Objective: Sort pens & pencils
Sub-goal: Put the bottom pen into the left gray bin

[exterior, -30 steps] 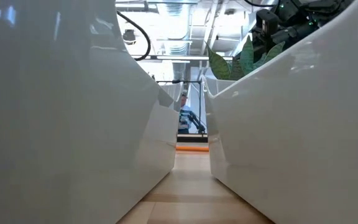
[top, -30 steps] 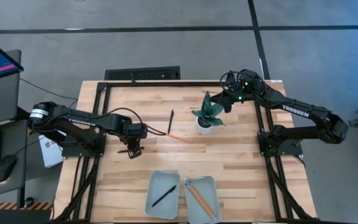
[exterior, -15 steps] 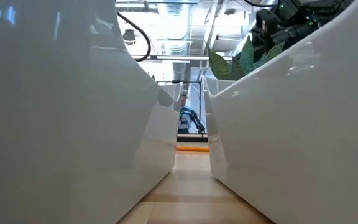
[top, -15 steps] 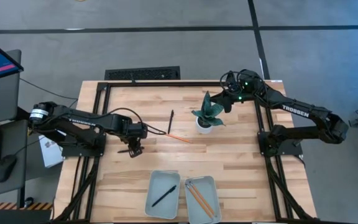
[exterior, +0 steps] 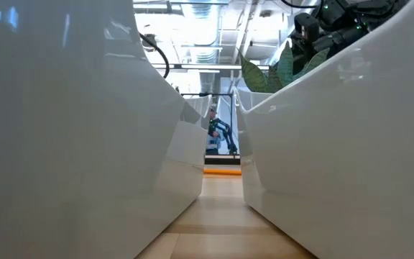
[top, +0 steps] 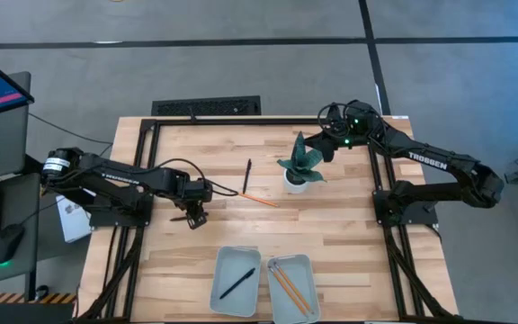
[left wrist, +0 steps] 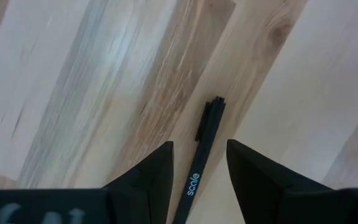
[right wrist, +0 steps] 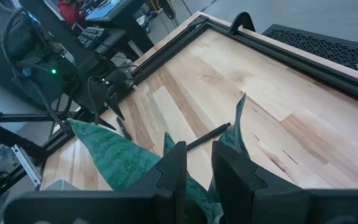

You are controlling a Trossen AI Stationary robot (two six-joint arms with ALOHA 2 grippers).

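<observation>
holding pencils point(top: 288, 286), right tray point(top: 308, 263)

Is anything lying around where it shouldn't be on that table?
Yes: a pencil and a pen lie loose mid-table near the potted plant, outside the trays. Another pen lies between the left gripper fingers.

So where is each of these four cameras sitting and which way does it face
High: overhead, facing down; both arms, wooden table.
Low: tabletop, between two pale trays; right arm above.
Left wrist: facing down; left gripper open around black pen.
Right wrist: facing the left arm over the green plant; right gripper.
Both wrist views share that pen.
</observation>
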